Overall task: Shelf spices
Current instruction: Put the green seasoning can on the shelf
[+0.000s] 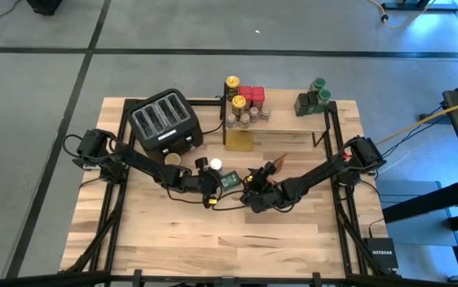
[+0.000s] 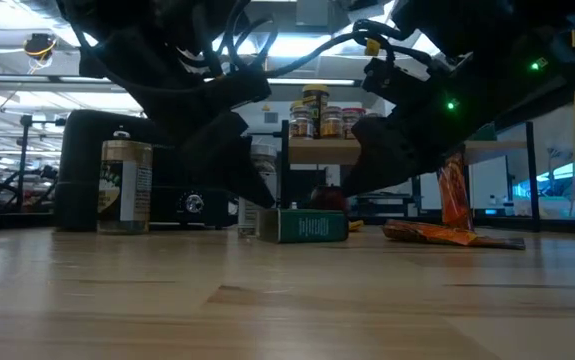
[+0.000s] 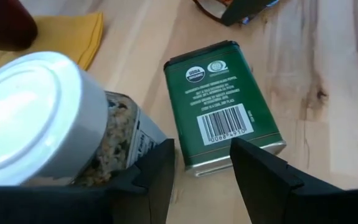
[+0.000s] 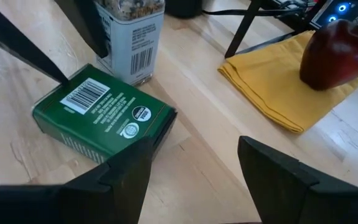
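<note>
Reaching inward from opposite sides, left end effector (image 3: 200,168) and right end effector (image 4: 194,168) hover spread-fingered beside the green tin (image 1: 230,181).

Both arms reach inward; left gripper (image 3: 200,171) and right gripper (image 4: 194,171) gape, empty.

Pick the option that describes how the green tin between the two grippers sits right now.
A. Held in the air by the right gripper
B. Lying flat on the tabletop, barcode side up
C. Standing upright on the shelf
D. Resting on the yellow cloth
B: the green tin lies flat on the bare tabletop with its barcode facing up, beside the upright white-lidded jar and clear of the yellow cloth.
</note>
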You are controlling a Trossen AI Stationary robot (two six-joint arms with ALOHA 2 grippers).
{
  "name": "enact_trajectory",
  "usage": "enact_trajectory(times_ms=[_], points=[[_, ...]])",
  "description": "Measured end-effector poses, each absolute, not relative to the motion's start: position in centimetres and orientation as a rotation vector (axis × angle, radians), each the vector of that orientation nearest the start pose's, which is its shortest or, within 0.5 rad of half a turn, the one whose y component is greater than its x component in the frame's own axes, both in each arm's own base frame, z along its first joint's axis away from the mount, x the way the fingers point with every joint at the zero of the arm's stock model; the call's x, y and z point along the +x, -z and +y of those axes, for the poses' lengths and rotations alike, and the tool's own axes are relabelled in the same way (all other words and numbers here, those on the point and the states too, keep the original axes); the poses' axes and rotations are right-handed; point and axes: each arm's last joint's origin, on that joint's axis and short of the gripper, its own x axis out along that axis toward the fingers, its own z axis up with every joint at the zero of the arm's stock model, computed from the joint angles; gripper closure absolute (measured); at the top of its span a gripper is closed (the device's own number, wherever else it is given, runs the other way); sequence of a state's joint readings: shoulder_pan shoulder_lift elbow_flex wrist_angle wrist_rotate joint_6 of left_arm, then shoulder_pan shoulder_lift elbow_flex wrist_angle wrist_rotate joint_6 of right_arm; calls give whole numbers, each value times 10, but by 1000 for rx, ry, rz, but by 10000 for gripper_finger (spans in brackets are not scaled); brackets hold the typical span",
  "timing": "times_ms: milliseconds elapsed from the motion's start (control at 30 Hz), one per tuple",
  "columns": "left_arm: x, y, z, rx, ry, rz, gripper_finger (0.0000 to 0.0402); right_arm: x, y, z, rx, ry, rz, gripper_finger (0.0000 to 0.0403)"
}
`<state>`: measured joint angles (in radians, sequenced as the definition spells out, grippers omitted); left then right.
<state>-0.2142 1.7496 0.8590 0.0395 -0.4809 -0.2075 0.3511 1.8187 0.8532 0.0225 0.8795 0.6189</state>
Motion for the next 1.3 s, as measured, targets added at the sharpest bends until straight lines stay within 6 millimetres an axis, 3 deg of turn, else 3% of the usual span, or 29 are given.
enact_trajectory(times_ms=[400,833,1000,1133,1300], points=[[316,-128,-58,84,-259,901,249,312,-122,91,16,669,598,159],[318,-133,-58,77,-270,869,249,312,-122,92,-1,650,614,159],[316,-132,-60,90,-267,894,249,312,-145,104,68,522,661,159],[306,-147,-61,108,-256,910,249,317,-155,122,151,438,562,159],[285,-179,-65,69,-265,910,249,321,-134,146,174,445,469,159]])
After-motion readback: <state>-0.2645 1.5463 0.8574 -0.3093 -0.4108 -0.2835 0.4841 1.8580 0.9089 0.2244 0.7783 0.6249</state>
